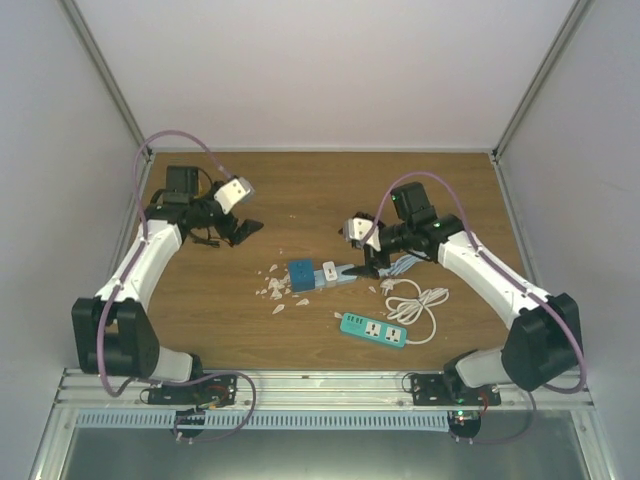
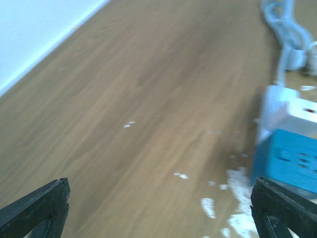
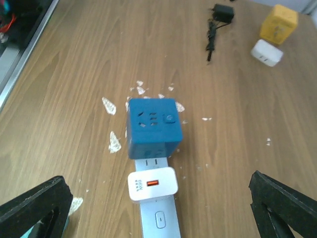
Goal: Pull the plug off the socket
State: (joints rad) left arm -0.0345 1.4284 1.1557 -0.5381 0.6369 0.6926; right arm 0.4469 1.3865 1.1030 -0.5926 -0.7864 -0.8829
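Note:
A pale blue power strip [image 1: 338, 276] lies mid-table as the socket. A blue cube adapter [image 3: 152, 126] sits on its far end, and a white charger plug [image 3: 152, 183] with an orange port stands plugged in just to the right of it. My right gripper [image 3: 156, 201] hovers open over the strip, one finger on each side, touching nothing. My left gripper [image 1: 240, 229] is open and holds nothing, well to the left of the blue cube adapter [image 2: 290, 158], which shows at the right edge of the left wrist view.
White scraps [image 1: 274, 291] litter the wood around the cube. A teal power strip [image 1: 373, 329] with a coiled white cable [image 1: 422, 301] lies near the front. A yellow cube [image 3: 279, 22], a white adapter [image 3: 267, 52] and a black adapter [image 3: 220, 12] lie further away.

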